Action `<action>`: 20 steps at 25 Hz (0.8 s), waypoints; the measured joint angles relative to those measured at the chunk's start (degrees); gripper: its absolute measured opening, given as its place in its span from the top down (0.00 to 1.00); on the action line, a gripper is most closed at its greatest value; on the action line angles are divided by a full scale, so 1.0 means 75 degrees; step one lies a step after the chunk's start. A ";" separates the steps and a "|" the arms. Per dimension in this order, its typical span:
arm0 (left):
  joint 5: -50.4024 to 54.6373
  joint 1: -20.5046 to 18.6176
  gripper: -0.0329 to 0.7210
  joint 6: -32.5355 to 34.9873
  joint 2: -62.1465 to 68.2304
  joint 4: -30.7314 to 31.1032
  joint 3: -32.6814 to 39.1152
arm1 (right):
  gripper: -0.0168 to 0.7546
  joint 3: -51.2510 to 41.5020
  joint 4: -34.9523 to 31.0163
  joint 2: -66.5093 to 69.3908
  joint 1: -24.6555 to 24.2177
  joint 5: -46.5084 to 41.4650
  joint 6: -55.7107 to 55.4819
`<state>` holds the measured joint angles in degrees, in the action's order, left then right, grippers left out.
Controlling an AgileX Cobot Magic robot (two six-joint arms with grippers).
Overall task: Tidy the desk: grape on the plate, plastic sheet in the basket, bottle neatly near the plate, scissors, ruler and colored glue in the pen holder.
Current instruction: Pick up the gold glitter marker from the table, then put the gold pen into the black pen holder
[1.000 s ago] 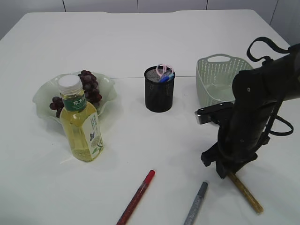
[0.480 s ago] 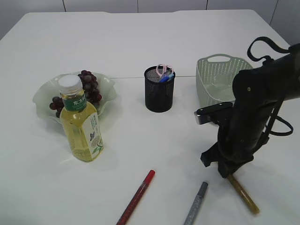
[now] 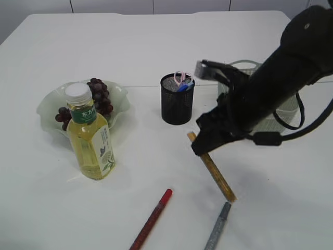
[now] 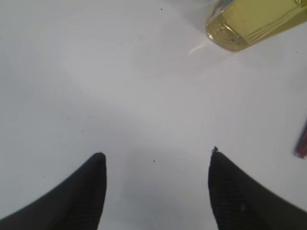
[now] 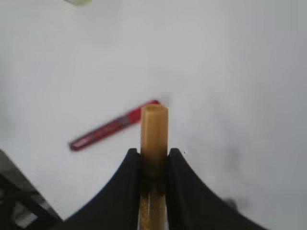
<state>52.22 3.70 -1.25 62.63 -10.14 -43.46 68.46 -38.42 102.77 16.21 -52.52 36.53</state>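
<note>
My right gripper (image 3: 203,148) is shut on a gold glitter glue stick (image 3: 214,169), lifted off the table and slanting down to the right; the right wrist view shows the gold stick (image 5: 154,129) pinched between the jaws (image 5: 154,155). A red glue stick (image 3: 152,219) and a grey glue stick (image 3: 218,226) lie near the front edge. The black mesh pen holder (image 3: 176,101) holds pink-handled scissors (image 3: 182,78). Grapes (image 3: 99,96) rest on the pale green plate (image 3: 48,110), with the bottle (image 3: 89,134) of yellow drink upright in front. My left gripper (image 4: 156,160) is open above bare table.
A pale green basket (image 3: 244,73) stands at the back right, partly behind my right arm. The bottle's base (image 4: 254,24) shows at the top right of the left wrist view, and a red stick's tip (image 4: 302,141) at its right edge.
My right gripper closed on the gold glue stick, lifted it from the front right of the table and carried it left and back toward the pen holder. The left gripper stayed still.
</note>
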 joint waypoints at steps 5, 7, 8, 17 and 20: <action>0.0000 0.0000 0.31 0.0000 0.0000 0.0000 0.0000 | 0.86 0.0576 -0.2329 0.0000 -0.0764 -0.0698 0.1753; 0.0000 0.0000 0.31 0.0000 0.0000 0.0000 0.0000 | 0.86 0.0759 -0.3001 0.0000 -0.1083 -0.0828 0.2298; 0.0000 0.0000 0.31 0.0000 0.0000 0.0000 0.0000 | 0.86 0.0858 -0.3382 0.0016 -0.1240 -0.0877 0.2580; 0.0000 0.0000 0.31 0.0000 0.0000 0.0000 0.0000 | 0.86 0.1887 -0.6325 0.1078 -0.1585 -0.0909 0.5491; 0.0000 0.0000 0.31 0.0000 0.0000 0.0000 0.0000 | 0.86 0.2326 -0.7227 0.1595 -0.1585 -0.0909 0.6638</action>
<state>52.22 3.70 -1.25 62.63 -10.14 -43.46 85.90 -92.62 114.74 4.32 -59.34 86.32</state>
